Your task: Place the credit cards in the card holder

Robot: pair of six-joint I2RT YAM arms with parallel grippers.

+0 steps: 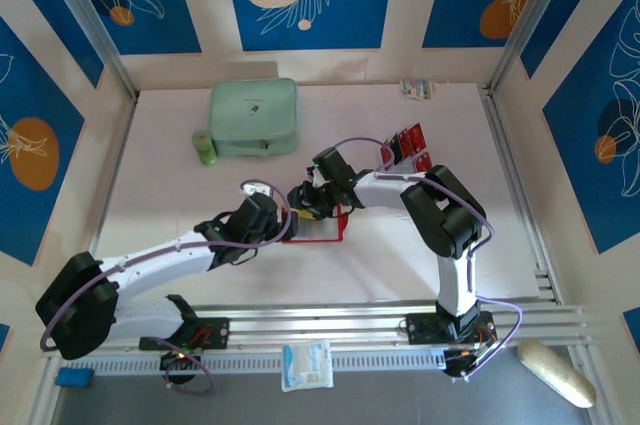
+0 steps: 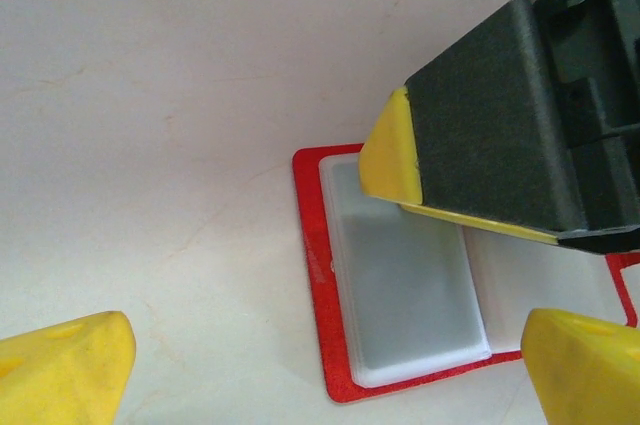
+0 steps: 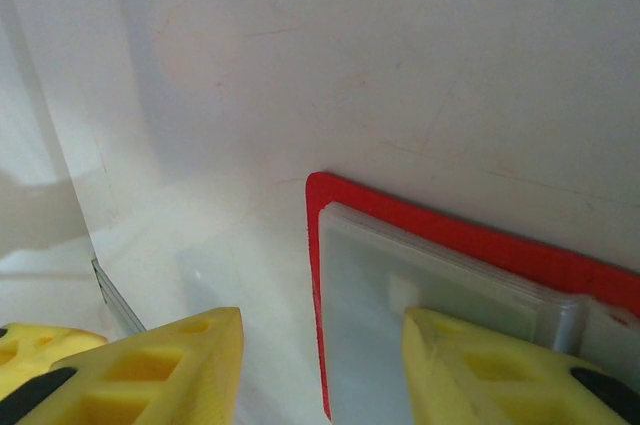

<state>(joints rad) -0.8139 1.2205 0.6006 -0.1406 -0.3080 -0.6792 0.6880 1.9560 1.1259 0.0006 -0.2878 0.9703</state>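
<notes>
The card holder [image 1: 322, 231] lies open on the table, a red cover with clear inner sleeves [image 2: 405, 280]. My left gripper [image 2: 330, 375] hovers open and wide at its near left corner, with nothing between its yellow fingertips. My right gripper [image 3: 325, 365] is open too. One of its fingertips [image 3: 480, 370] rests on the clear sleeves [image 3: 370, 295]; the other [image 3: 175, 370] stands over bare table beside the red edge. In the left wrist view that arm's dark finger [image 2: 480, 145] leans onto the sleeves. The red credit cards [image 1: 409, 144] stand at the back right, apart from both grippers.
A mint-green case [image 1: 254, 117] sits at the back with a small green bottle [image 1: 205, 148] beside it. A small packet [image 1: 417, 89] lies by the back wall. A metal rail [image 1: 330, 320] runs along the near edge, with a white packet [image 1: 306, 365] below it.
</notes>
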